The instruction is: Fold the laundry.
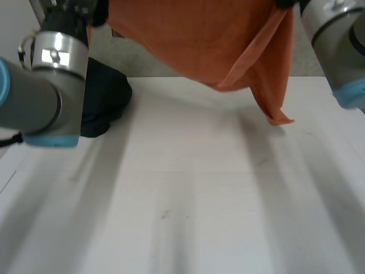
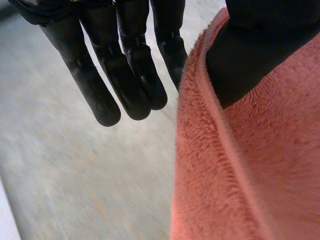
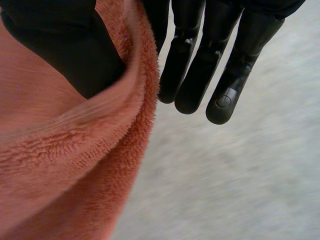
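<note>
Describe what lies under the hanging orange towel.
The white table lies beneath the orange towel; its hanging folds cover part of the table's far edge.

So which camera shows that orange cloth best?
The head view: the orange cloth hangs spread above the table, one corner dangling. The wrist views show its fuzzy hem close up, pinched by the left hand and the right hand.

The left arm (image 1: 51,85) and right arm (image 1: 336,45) are held up high, well apart. The left hand (image 2: 125,65) points straight fingers outward and upward, its thumb pinching the orange cloth (image 1: 194,34) at its edge. The right hand (image 3: 210,65) mirrors it.
</note>
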`<control>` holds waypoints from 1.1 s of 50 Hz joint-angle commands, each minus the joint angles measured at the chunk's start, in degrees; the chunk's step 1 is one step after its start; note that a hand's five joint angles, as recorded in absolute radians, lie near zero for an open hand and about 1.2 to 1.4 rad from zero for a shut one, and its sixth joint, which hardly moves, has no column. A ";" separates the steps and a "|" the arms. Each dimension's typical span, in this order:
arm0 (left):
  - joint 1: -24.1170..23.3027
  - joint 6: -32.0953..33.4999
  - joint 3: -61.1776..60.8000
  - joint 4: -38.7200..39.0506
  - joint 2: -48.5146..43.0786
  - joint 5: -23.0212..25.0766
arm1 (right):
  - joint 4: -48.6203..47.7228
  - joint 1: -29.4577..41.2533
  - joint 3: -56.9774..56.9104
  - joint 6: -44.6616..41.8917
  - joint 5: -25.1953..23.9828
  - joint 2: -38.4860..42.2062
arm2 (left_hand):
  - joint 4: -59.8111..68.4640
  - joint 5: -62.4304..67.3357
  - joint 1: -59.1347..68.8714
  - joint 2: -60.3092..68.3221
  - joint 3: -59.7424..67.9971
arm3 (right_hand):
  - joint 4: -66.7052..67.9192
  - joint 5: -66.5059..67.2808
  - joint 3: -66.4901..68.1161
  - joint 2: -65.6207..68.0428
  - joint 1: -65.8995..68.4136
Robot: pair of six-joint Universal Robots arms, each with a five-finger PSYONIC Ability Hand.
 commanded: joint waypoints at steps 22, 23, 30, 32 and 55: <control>-2.44 -0.36 -17.85 -21.51 11.26 0.14 | 15.46 -0.48 21.16 -1.04 -4.91 1.26 | 11.18 14.23 14.40 11.40 11.80 | 12.02 13.28 12.74 12.82 23.61; -2.79 -0.36 -17.41 -21.51 12.05 0.14 | 14.83 -0.48 21.34 0.74 -4.91 1.17 | 11.18 14.23 14.40 11.40 11.80 | 12.02 13.28 12.74 12.82 23.61; -5.16 -0.28 -14.77 -21.60 14.79 0.23 | 13.60 -1.52 23.79 10.77 -4.47 -0.94 | 11.18 14.23 14.40 11.40 11.80 | -4.00 -2.73 -3.27 -3.19 7.60; -5.87 -0.28 -14.25 -21.69 14.79 0.14 | 13.51 -2.76 24.59 11.48 -4.47 -1.38 | 11.18 14.23 14.40 11.40 11.80 | -5.25 -3.99 -4.53 -4.44 6.34; -6.83 -3.61 -14.16 -24.50 28.85 -1.35 | 6.92 -10.06 17.21 11.05 -3.94 -9.46 | 11.18 14.23 14.40 11.40 11.80 | 12.02 13.28 12.74 12.82 23.61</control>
